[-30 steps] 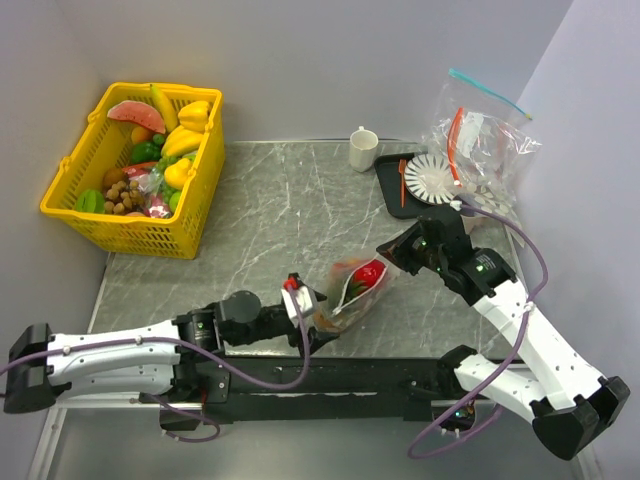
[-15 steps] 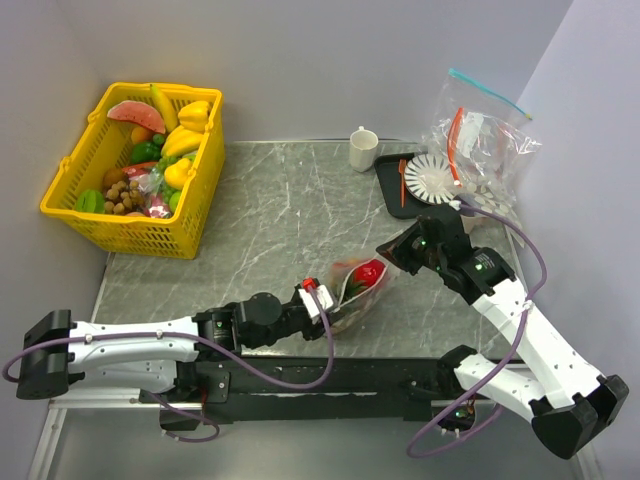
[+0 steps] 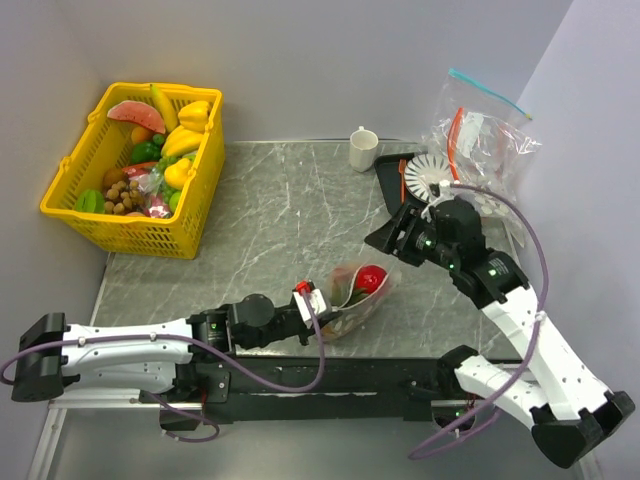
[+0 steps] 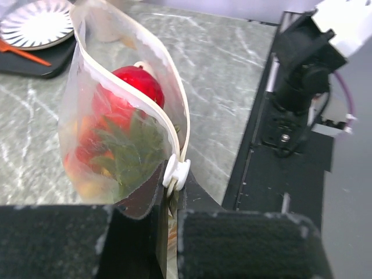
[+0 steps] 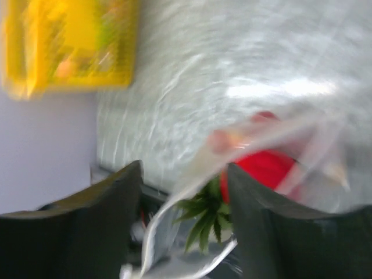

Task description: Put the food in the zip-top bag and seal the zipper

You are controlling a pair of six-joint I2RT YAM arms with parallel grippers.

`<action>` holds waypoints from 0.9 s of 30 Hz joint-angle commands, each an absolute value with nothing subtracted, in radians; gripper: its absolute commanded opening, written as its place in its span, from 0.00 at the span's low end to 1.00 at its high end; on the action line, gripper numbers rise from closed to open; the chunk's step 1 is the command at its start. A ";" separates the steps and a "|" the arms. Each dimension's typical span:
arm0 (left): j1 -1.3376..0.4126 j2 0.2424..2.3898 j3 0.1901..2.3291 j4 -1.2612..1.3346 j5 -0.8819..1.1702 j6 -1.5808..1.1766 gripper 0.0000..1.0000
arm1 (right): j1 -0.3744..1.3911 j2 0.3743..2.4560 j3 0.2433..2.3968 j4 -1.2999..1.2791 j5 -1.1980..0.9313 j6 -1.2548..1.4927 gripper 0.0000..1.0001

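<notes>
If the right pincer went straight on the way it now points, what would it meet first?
Most likely the zip-top bag, at its open mouth; the red apple and pineapple crown sit behind the film. The right pincer is open and aimed at it, though blur leaves depth unclear.

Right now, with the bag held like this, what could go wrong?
The left gripper pinches the clear plastic bag only at one end of its mouth; the right gripper is open and away, so the bag may flop. Its whitish zipper strip gapes, so the round red apple could roll out.
</notes>
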State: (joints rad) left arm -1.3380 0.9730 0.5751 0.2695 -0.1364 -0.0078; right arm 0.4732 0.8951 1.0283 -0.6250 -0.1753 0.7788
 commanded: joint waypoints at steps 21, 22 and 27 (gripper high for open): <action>-1.249 0.788 0.670 0.028 0.236 -0.104 0.01 | 0.880 0.940 1.100 -0.412 -0.581 -0.050 0.72; -1.247 0.788 0.675 0.009 0.235 -0.104 0.01 | 0.911 0.948 1.106 -0.419 -0.574 -0.064 0.70; -1.249 0.804 0.710 -0.046 0.210 -0.098 0.01 | 0.992 0.942 1.055 -0.375 -0.506 -0.121 0.68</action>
